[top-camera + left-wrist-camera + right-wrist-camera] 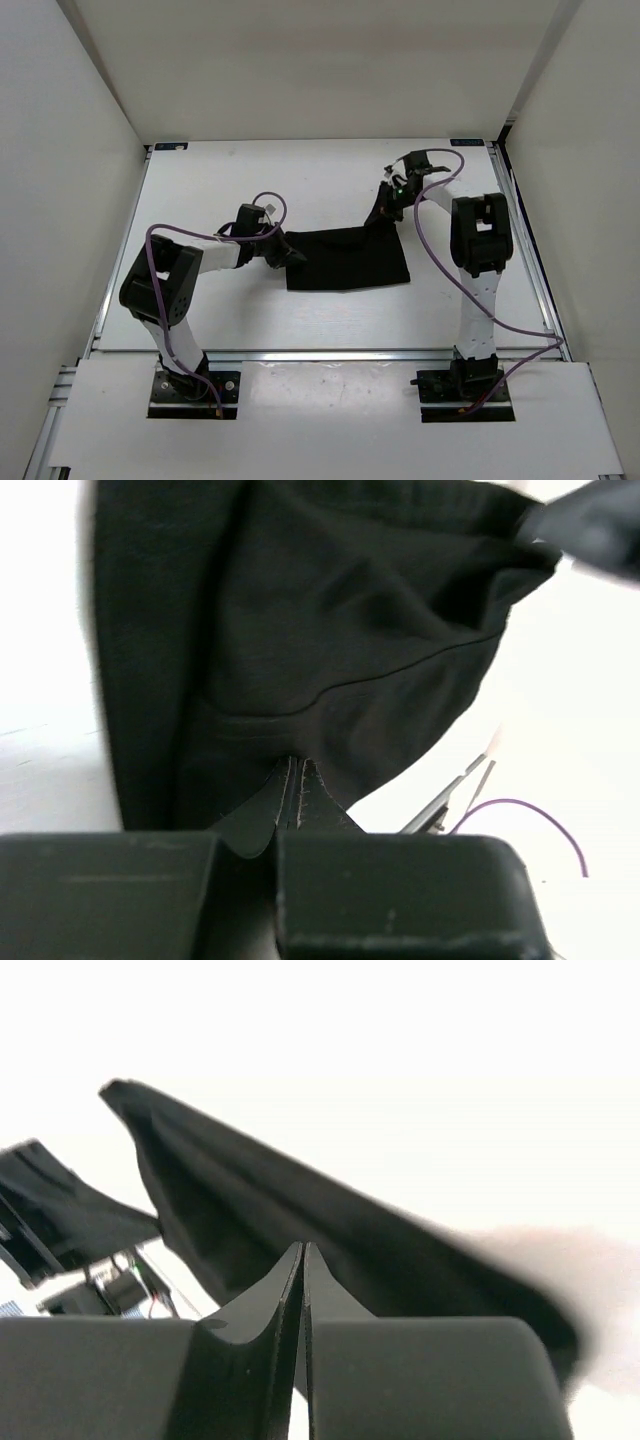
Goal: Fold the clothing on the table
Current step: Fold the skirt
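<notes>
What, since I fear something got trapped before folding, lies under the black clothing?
Around the clothing only white table shows. The flat part covers whatever is beneath it. The right gripper holds its far corner up; the left gripper pinches the left edge.

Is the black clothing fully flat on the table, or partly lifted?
Partly lifted: the clothing rises at its far corner, pinched by the right gripper; most lies flat.
</notes>
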Controlling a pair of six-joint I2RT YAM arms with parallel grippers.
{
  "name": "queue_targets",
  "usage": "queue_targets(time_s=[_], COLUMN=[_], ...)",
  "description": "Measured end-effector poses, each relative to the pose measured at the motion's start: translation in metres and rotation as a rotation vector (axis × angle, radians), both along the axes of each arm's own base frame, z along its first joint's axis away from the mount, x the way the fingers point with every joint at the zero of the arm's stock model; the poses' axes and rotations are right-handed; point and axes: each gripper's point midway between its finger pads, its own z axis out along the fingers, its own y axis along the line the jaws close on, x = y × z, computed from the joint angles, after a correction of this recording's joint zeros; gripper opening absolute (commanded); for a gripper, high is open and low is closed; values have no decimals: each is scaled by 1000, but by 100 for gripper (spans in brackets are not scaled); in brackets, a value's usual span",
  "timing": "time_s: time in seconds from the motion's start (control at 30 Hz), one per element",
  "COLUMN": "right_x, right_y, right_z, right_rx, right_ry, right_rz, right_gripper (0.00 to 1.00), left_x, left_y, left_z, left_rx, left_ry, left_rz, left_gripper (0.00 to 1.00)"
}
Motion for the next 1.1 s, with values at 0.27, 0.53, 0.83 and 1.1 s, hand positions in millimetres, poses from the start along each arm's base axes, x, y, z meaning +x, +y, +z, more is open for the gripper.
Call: queue_targets(time_s=[0.27, 0.53, 0.83, 1.1], right_x=[35, -30, -70, -80], right_y=[-29, -58, -36, 32], right_z=[8, 26, 57, 29], right_rx=[-53, -204, -235, -146], right_ry=[-40, -15, -80, -10], right_rz=[-75, -18, 96, 246], right_gripper=[51, 54, 0, 0], left_x=[-13, -8, -9, 6], left_y=[18, 35, 39, 30], left_z=[-11, -14, -15, 19], left_rx=[54, 105, 125, 81], left_ry=[29, 19, 41, -34], left_rz=[13, 46, 51, 45], left_gripper=[0, 0, 0, 0])
